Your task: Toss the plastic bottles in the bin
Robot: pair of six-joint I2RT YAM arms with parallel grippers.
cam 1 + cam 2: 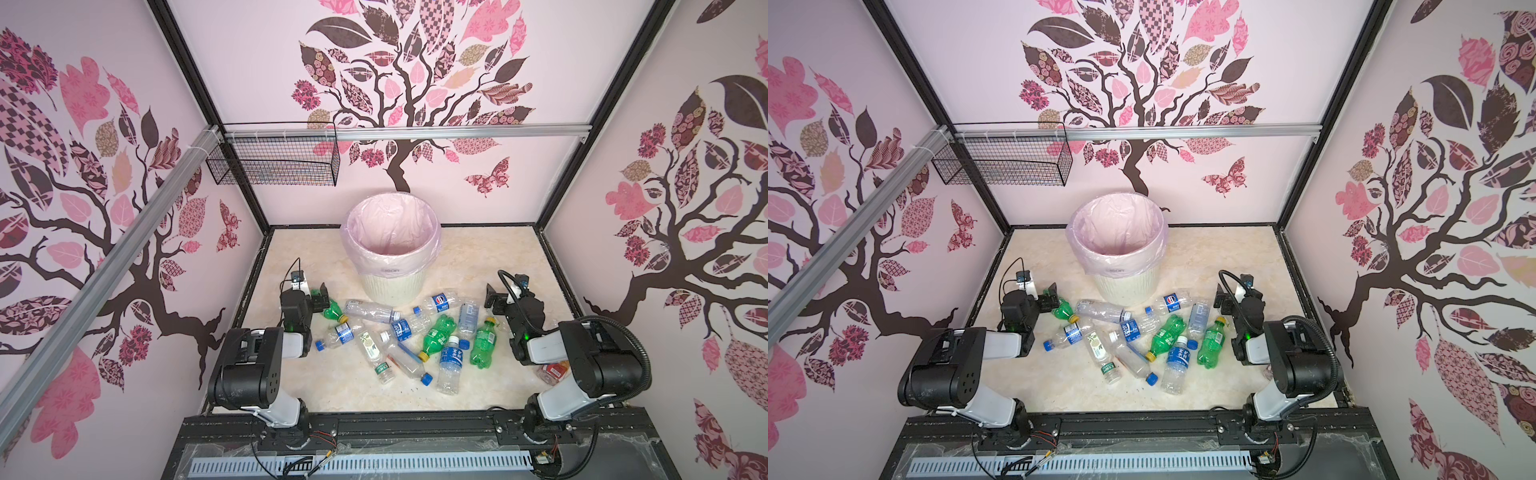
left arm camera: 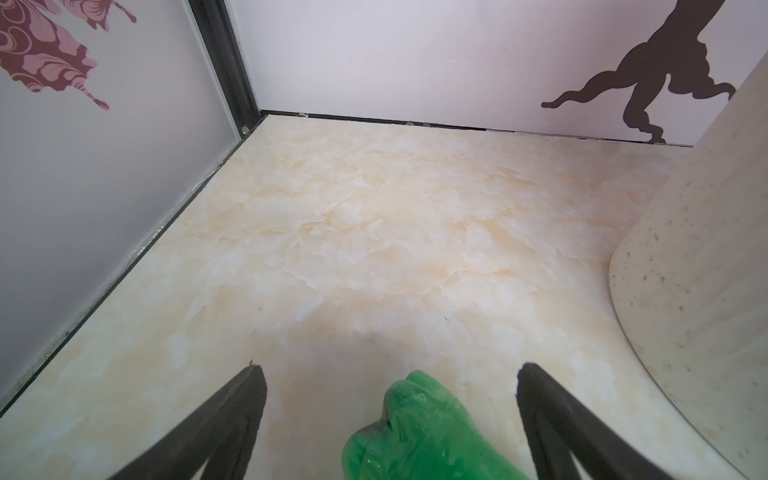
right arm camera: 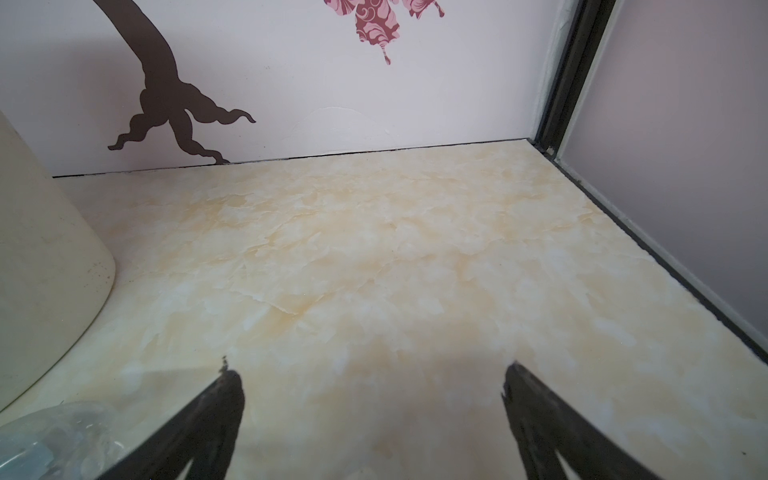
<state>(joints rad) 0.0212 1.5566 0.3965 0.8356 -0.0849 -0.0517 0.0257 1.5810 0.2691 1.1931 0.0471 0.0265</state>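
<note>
The bin [image 1: 390,286] [image 1: 1125,286] stands at the back middle of the floor, its pink liner folded over the rim, with nothing visible inside. Several plastic bottles [image 1: 438,332] [image 1: 1167,336] lie scattered in front of it, clear and green. My left gripper [image 1: 322,296] [image 2: 390,374] is open, low on the left. A green bottle [image 1: 334,311] [image 2: 419,432] lies between its fingers, touching neither. My right gripper [image 1: 494,297] [image 3: 368,370] is open over bare floor, right of the pile. A clear bottle [image 3: 54,436] lies beside it. A red-labelled bottle [image 1: 555,371] is half hidden behind the right arm.
A black wire basket [image 1: 282,160] hangs on the back wall at the upper left. An aluminium rail [image 1: 104,278] slants along the left wall. Pink walls close the floor on three sides. The black frame [image 1: 415,424] carrying both arm bases runs along the front.
</note>
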